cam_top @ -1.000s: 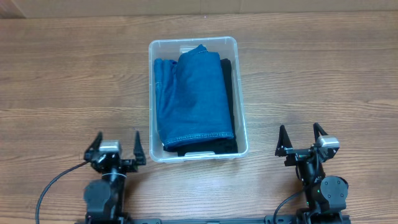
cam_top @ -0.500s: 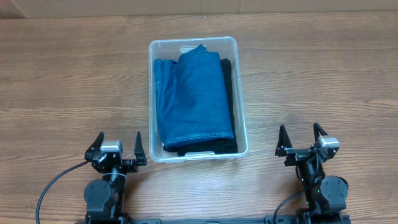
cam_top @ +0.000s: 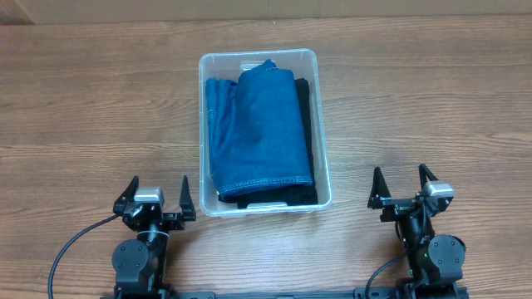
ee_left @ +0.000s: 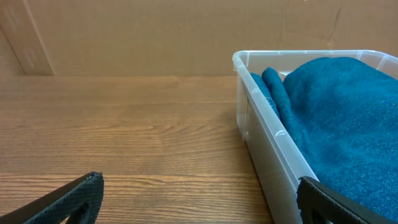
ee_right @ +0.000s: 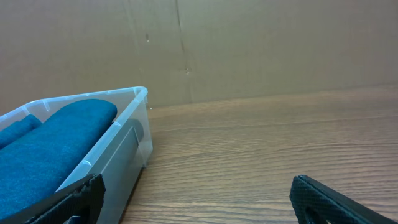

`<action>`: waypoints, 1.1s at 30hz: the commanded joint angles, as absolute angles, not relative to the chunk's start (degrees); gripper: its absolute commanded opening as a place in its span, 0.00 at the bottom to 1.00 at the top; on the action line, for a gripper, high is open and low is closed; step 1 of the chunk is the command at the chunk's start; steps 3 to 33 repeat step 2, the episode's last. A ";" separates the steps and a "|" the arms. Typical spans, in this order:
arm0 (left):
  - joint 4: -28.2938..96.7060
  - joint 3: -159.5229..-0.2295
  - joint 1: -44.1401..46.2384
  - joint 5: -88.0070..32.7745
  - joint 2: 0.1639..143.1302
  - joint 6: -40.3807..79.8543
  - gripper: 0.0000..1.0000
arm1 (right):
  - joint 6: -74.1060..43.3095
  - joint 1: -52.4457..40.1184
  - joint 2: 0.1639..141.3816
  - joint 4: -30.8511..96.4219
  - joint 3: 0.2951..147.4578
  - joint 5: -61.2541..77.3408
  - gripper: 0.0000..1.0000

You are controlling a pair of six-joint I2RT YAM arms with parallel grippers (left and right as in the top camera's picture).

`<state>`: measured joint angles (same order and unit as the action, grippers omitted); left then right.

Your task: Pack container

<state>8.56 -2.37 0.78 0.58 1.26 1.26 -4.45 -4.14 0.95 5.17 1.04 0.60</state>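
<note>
The clear plastic container (cam_top: 204, 124) stands in the middle of the wooden table. It holds a folded blue denim cloth (cam_top: 262, 124) on top of a dark cloth (cam_top: 305, 133). The container also shows in the left wrist view (ee_left: 261, 118) and in the right wrist view (ee_right: 121, 143). My left gripper (cam_top: 156, 193) is open and empty, near the front edge, left of the container. My right gripper (cam_top: 402, 184) is open and empty, near the front edge, right of the container. Both sets of fingers point toward the back.
A brown cardboard wall (ee_left: 155, 31) runs along the back of the table, also in the right wrist view (ee_right: 249, 43). Bare wooden tabletop (cam_top: 91, 108) lies on both sides of the container.
</note>
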 commanded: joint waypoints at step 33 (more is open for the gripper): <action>8.51 -2.17 1.10 -0.47 1.17 0.36 1.00 | -4.54 -4.16 0.56 4.84 0.54 0.05 1.00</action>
